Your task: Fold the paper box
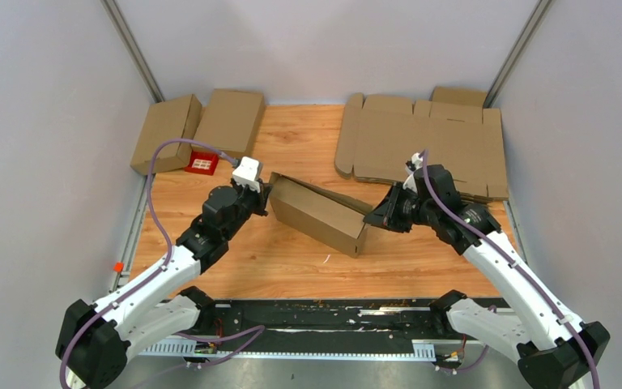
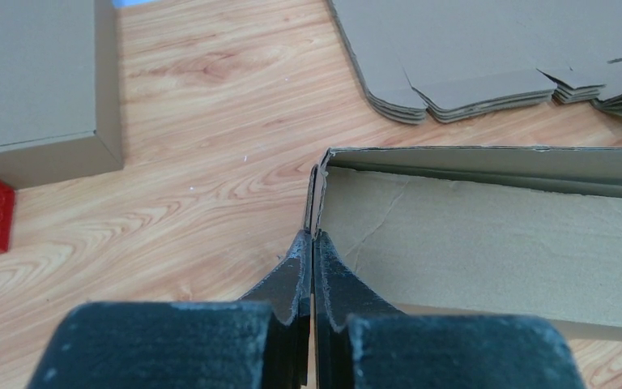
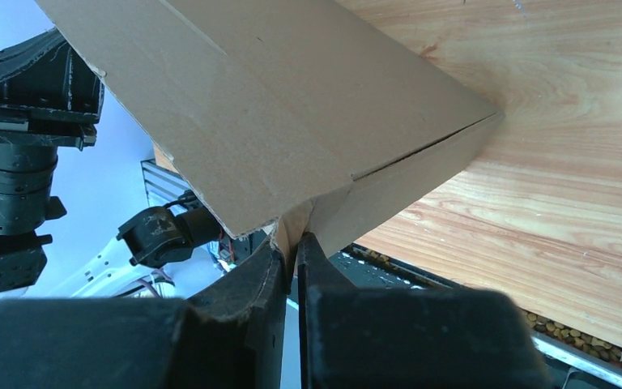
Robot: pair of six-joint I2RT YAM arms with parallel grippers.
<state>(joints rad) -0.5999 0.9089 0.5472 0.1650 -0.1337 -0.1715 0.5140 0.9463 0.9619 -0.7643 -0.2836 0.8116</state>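
Two grippers, both mine, both nipped onto one paper box (image 1: 320, 212) at desk (image 1: 291, 267) centre. My left gripper (image 2: 313, 243): pinching its end wall, 9 o'clock side. My right gripper (image 3: 291, 243): pinching a corner flap, 3 o'clock side. Stacked flat blanks (image 1: 429, 142): 1 o'clock.

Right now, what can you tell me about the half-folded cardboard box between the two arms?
The half-folded box is plain brown corrugated cardboard, long and shallow, with its walls raised and its inside showing in the left wrist view. It sits slantwise over the middle of the wooden table. The left gripper is shut on its left end wall, and the right gripper is shut on a flap at its right end. Whether its underside rests on the table cannot be told.
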